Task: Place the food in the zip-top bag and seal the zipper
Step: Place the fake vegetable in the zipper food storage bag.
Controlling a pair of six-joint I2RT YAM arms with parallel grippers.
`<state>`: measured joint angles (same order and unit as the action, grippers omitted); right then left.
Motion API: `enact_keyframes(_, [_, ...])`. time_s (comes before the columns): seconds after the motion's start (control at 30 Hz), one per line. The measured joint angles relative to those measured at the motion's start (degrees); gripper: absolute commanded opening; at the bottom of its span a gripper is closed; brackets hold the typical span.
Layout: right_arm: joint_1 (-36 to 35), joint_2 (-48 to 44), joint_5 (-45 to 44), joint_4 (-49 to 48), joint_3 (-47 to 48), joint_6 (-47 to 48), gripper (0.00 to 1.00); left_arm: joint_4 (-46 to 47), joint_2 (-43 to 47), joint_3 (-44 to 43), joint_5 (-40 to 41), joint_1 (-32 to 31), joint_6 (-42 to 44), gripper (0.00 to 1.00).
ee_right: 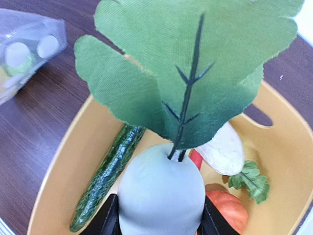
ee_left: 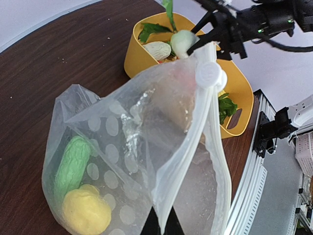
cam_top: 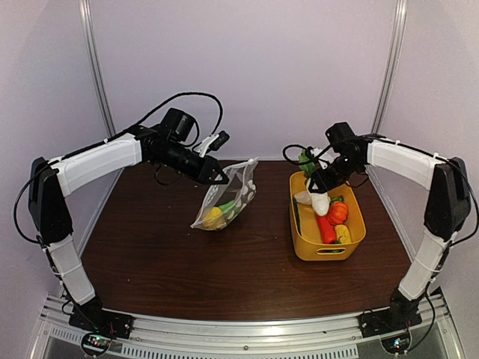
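My left gripper is shut on the mouth edge of the zip-top bag and holds it up, its bottom resting on the table. The zipper's white slider sits at the far end of the open mouth. Inside lie a green piece and a yellow piece. My right gripper is shut on a white radish with broad green leaves, over the yellow basket.
In the basket lie a dark green cucumber, a white piece, an orange piece and a red one. The basket stands right of the bag with bare brown table between and in front. White walls enclose the back and sides.
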<state>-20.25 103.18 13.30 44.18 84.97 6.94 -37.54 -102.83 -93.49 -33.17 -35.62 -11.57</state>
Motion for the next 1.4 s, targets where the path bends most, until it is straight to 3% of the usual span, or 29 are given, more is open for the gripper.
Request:
enact_keyframes(0.23, [0.31,-12.52,6.03,-0.92,-0.74,4.66,0.38,0.00,-0.33,0.00,-0.02,0.00,0.00,0.00])
enact_keyframes(0.47, [-0.85,-13.81,16.96,-0.68,-0.15,10.34,0.39,-0.02,-0.79,0.00,-0.04,0.00,0.02,0.00])
enact_keyframes(0.6, [-5.90,-13.86,19.69,-2.32,2.23,12.76,0.38,-0.11,-0.79,0.00,-0.07,0.00,0.09,0.00])
enact_keyframes(0.8, [-18.82,-13.66,17.27,-6.21,8.07,17.49,0.38,-0.72,-0.79,-0.11,-0.09,0.00,0.59,0.00])
enact_keyframes(0.9, [-24.09,-11.08,15.91,-6.56,15.54,19.74,0.38,-0.92,-0.79,-0.28,-0.98,0.00,0.98,0.00])
enact_keyframes(1.13, [-32.17,-3.41,10.73,-7.61,28.63,24.70,0.38,-1.70,-0.79,-1.18,-7.85,0.07,1.14,0.00])
enact_keyframes(1.4, [-39.39,1.68,4.55,-5.57,31.30,32.02,0.37,-1.57,1.36,-1.33,-15.10,1.16,0.74,0.00])
